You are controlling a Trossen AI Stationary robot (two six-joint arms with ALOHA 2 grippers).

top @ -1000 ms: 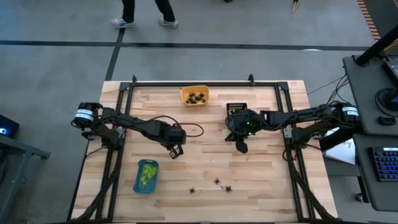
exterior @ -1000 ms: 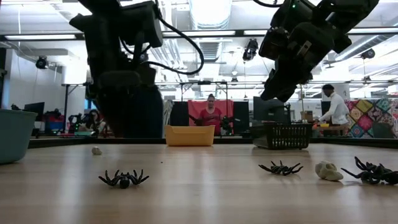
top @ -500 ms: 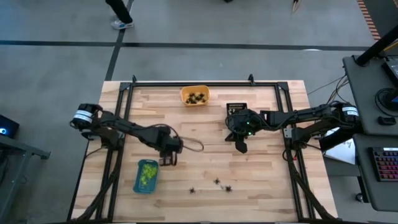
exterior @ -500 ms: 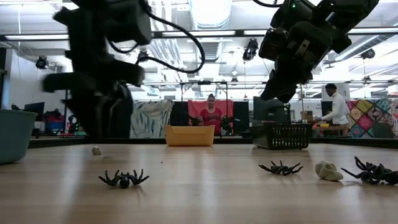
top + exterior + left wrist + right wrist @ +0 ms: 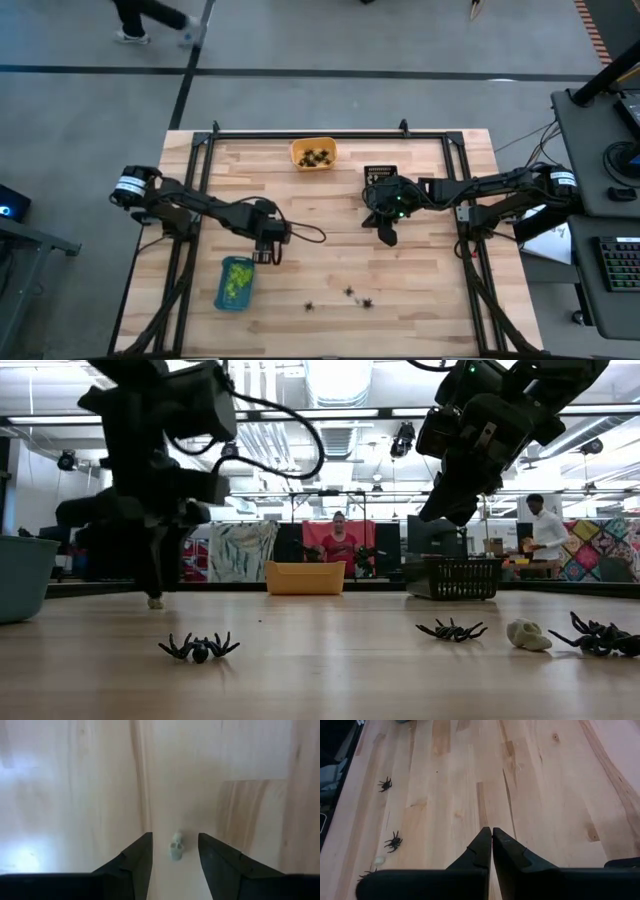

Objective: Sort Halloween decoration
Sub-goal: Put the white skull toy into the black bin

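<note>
Nearest the front of the tabletop [image 5: 420,310] lay three black spiders [image 5: 199,648] and one whitish skull [image 5: 527,634]. Farther in, the left hand [image 5: 174,851] hung spread over a small whitish trinket [image 5: 176,846], its long axis running along the fingers. The right hand [image 5: 491,840] hovered pressed together near the black tray [image 5: 381,174].

One camera hangs above me, looking straight down on the whole table [image 5: 330,180]. Another sits at tabletop level, facing level across the wood into the room. My left wrist camera looks down from close above the boards, my right one slants from higher. The spiders [image 5: 340,298] at six o'clock overhead also show low [image 5: 199,647] and from my right wrist [image 5: 393,841].
</note>
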